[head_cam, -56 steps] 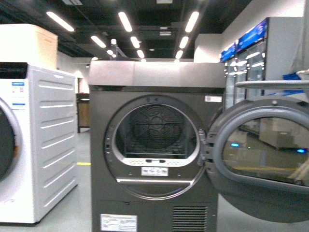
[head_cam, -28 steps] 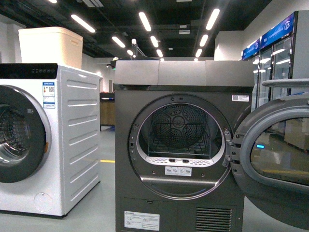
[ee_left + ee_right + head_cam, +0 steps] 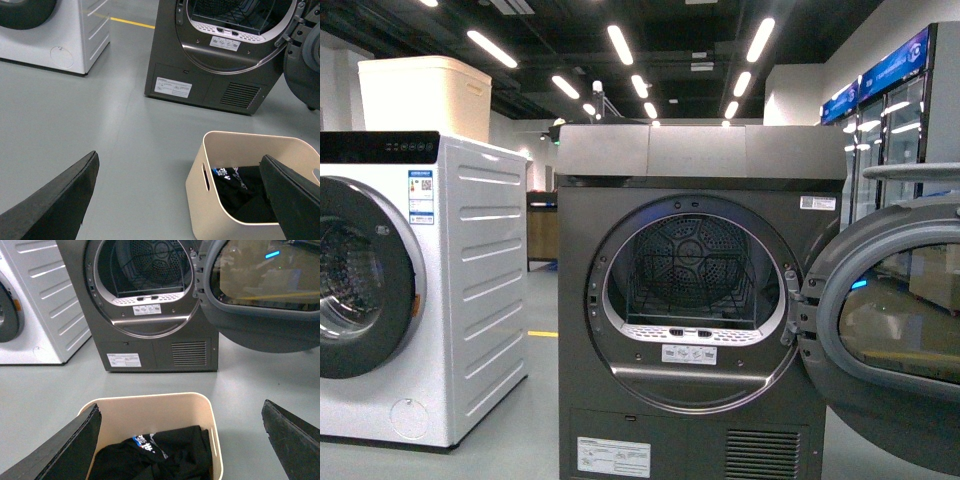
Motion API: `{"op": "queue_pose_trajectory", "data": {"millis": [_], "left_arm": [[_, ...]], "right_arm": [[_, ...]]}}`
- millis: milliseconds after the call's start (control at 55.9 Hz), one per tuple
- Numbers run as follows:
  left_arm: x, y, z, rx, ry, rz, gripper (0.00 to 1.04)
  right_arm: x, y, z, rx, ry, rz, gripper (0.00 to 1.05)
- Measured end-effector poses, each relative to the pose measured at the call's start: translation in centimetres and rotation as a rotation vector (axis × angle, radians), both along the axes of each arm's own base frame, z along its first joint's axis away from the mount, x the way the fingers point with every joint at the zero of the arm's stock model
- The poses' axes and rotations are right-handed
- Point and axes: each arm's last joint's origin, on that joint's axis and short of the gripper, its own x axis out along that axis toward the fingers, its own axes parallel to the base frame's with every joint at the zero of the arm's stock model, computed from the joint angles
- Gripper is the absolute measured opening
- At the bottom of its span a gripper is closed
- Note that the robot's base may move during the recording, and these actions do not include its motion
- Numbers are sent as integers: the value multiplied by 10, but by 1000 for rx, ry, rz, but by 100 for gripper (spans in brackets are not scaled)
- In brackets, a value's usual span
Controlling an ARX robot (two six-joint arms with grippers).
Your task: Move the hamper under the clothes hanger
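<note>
The cream-beige hamper stands on the grey floor in front of the dark dryer; it also shows in the right wrist view. A black T-shirt lies inside it. My left gripper is open, its jaws wide apart above the floor and the hamper's near side. My right gripper is open above the hamper's other side. Neither touches the hamper. The hamper and both grippers are out of the front view. The clothes hanger is out of view.
A dark grey dryer stands straight ahead, its round door swung open to the right. A white washing machine stands to the left with a cream-beige bin on top. Glass-fronted cabinets line the right wall.
The front view shifted over the first half second, bringing the washing machine further into view; since then it has held still.
</note>
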Motion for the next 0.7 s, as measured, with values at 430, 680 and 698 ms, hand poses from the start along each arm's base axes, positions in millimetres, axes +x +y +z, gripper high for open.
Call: {"op": "queue_pose_trajectory", "data": {"millis": [430,680,698], "left_arm": [[120,-5,12,35,40,18,98],[180,-20,-40,21,235,-16,98],[183,-22,-43,19,244,-20,98]], "right_arm": [[121,-15,22,66,168,59,97],[206,-26,-21,36,357,9,97],[210,-26,-24,34,367,6,97]]}}
